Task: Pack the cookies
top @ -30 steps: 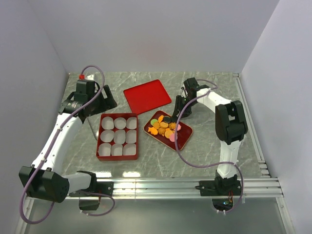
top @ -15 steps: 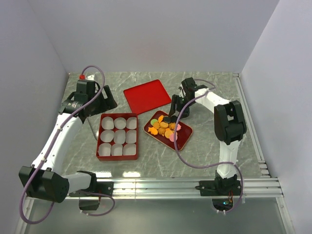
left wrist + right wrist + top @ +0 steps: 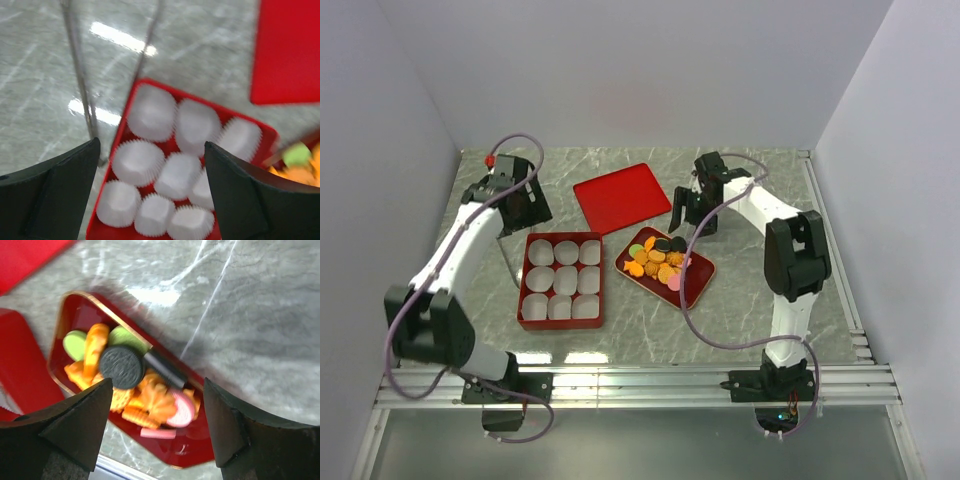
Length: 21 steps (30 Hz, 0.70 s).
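Observation:
The cookies (image 3: 660, 262) lie heaped in a red, gold-edged tray (image 3: 699, 286) right of centre: orange, green, pink and black discs. In the right wrist view a black cookie (image 3: 121, 366) tops the cookies and a pink one (image 3: 182, 410) lies nearer. My right gripper (image 3: 695, 208) hangs open over the tray's far end, nothing between its fingers (image 3: 75, 425). A red box (image 3: 527, 262) holding white paper cups (image 3: 566, 253) sits left of the tray. My left gripper (image 3: 520, 205) is open and empty above the box's far left corner; below it show the cups (image 3: 150, 112).
A flat red lid (image 3: 622, 196) lies behind the box and tray. Thin metal tongs (image 3: 507, 265) rest on the marble just left of the box. White walls close in the table on three sides, and a rail runs along the near edge.
My right gripper has opened wider and drawn back slightly toward the far end of the tray. The left arm's elbow has swung up and inward; its gripper stays open near the box.

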Tool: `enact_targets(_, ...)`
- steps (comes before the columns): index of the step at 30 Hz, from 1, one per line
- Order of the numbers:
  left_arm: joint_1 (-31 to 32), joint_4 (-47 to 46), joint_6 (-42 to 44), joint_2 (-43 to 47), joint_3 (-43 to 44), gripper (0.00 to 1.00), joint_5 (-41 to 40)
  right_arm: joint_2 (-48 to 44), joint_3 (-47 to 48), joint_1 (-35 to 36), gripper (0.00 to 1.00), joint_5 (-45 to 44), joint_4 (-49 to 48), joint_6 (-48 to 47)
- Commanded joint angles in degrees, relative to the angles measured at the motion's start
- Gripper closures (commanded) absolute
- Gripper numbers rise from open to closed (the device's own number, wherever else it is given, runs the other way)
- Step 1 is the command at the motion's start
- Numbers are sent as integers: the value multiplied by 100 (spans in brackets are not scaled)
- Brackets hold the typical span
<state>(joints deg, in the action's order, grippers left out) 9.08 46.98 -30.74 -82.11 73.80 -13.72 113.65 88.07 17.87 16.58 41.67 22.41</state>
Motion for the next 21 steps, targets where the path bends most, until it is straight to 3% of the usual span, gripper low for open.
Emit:
enact_targets(1,-266,-136,156,-480,503,12,-378,-659,342,33,20,-172,201,-44)
enact_targets(4,-302,-286,393,-1122,1021,20,-588,-844,342,33,20,-155,306,-53)
enact_targets(10,-372,-295,806,-2405,1936,22,-966,-1081,368,41,20,-225,535,-114)
enact_targets(12,-398,-330,903,-2810,2094,22,-1028,-1116,412,15,20,-260,614,-132)
enact_targets(21,-662,-453,930,-3777,2279,42,-492,-1248,527,-29,20,-418,799,-211)
